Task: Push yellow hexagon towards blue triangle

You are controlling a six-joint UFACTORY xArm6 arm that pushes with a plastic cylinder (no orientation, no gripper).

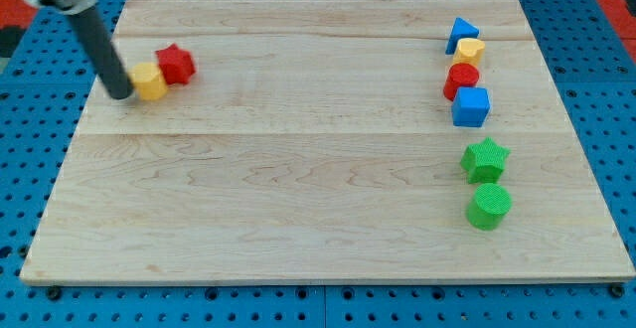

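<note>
A yellow block (149,82), which looks like the hexagon, lies at the board's upper left and touches a red star (176,64) on its upper right. My tip (121,93) rests on the board right against the yellow block's left side, and the dark rod slants up to the view's top left. The blue triangle (460,34) sits far away at the upper right of the board. A second yellow block (469,52) sits just below it and touches it; I cannot make out its shape.
Below the second yellow block, down the right side, stand a red block (461,80), a blue cube (471,106), a green star (485,159) and a green cylinder (489,207). The wooden board (298,189) lies on a blue pegboard.
</note>
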